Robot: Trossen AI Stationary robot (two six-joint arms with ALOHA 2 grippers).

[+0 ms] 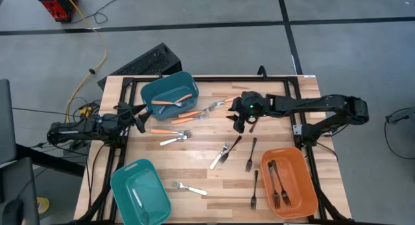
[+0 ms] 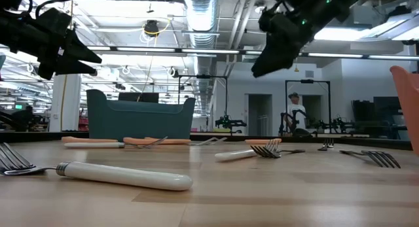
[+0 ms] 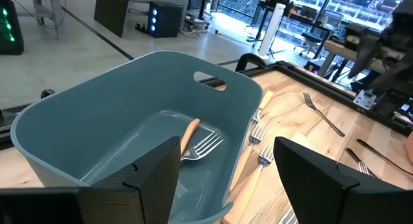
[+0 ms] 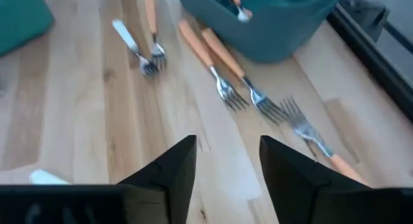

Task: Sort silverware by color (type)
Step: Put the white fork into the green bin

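Observation:
Silverware lies scattered on the wooden table. Two orange-handled forks (image 4: 216,56) lie beside the far teal bin (image 1: 168,95), and a third (image 4: 316,143) lies to their right. White forks (image 1: 174,140) and black forks (image 1: 251,153) lie nearer the middle. Two orange-handled forks lie inside the far teal bin. My right gripper (image 1: 243,119) hangs open above the table, right of the orange-handled forks, with nothing between its fingers (image 4: 171,169). My left gripper (image 3: 226,166) waits open at the table's left edge, pointing at the far teal bin.
A second teal bin (image 1: 139,192) at the near left holds a white fork. An orange bin (image 1: 288,183) at the near right holds black forks. A black frame (image 1: 130,82) runs around the table. Bare wood lies under my right gripper.

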